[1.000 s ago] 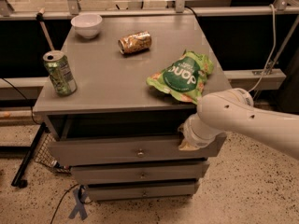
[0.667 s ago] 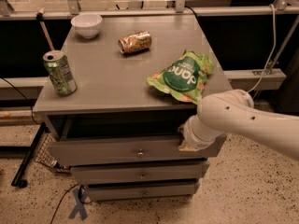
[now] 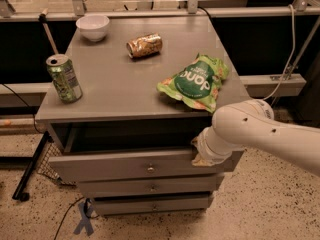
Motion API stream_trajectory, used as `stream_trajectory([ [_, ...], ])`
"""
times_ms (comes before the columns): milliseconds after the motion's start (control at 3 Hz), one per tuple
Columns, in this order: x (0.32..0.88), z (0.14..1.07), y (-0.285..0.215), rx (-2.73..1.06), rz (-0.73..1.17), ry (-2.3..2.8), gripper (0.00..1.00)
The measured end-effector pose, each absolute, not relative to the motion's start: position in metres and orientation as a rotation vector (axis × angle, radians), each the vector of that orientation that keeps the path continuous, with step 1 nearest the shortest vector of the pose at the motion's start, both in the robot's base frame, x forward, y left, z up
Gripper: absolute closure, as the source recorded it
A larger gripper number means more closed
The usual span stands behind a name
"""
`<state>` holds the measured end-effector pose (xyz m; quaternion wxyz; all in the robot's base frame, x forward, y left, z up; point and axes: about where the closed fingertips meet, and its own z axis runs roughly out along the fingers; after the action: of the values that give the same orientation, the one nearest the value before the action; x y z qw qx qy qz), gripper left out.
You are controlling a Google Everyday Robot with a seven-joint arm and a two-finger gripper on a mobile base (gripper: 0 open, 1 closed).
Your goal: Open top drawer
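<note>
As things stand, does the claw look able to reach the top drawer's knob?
Probably yes: the claw sits at the top drawer's right end, with nothing between it and the knob.

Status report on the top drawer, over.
Claw at right end of the top drawer, hidden behind the wrist. Drawer partly out, dark gap above its front. Green chip bag lies near the tabletop edge above the claw.
</note>
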<state>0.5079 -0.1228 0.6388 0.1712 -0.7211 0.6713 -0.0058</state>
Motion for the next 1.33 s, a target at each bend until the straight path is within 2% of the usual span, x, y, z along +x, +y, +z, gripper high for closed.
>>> stream_trajectory([
  [1333, 0.479, 0.640, -0.119, -2.057, -0.006, 1.890, 1.00],
])
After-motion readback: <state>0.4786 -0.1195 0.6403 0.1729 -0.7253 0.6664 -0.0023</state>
